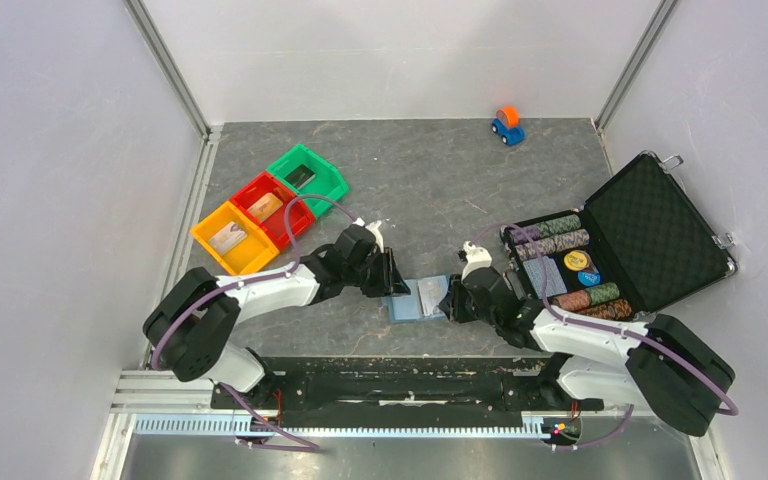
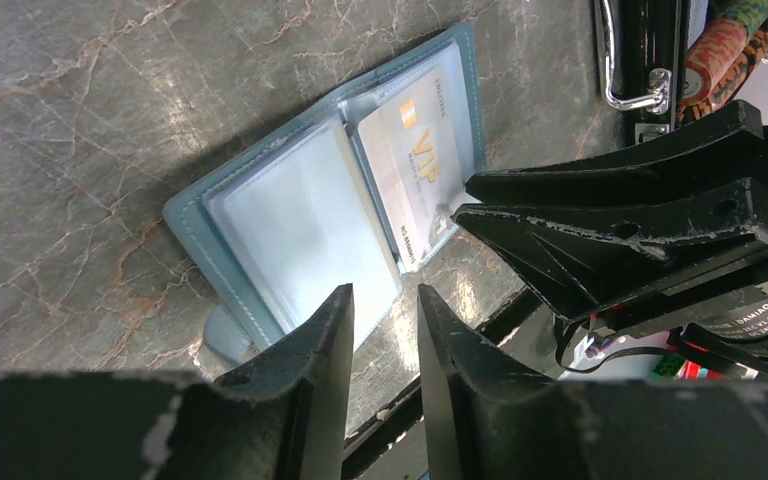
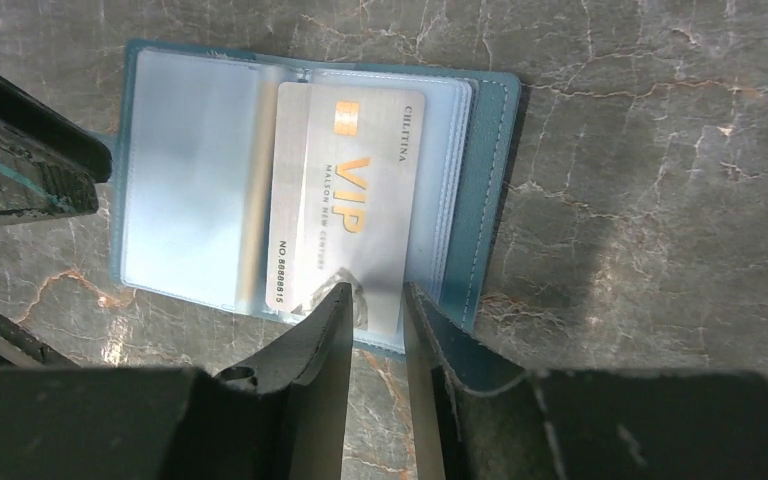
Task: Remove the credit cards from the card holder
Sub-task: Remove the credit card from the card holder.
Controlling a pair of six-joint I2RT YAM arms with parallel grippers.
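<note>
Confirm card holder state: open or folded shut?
Open. The card holder lies spread flat on the table, both inner halves up: clear sleeves on one, a VIP card on the other.

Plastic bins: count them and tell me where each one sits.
3. They sit side by side in a diagonal row on the table's left side: the green bin farthest from the arms, the red bin in the middle, the yellow bin nearest. None looks hidden.

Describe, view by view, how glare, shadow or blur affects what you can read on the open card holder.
Top external: even light, but the card holder is too small to read. Left wrist: glare whitens the clear sleeves; the card looks washed out. Right wrist: VIP lettering sharp, shadow darkens the table beside the holder.
</note>
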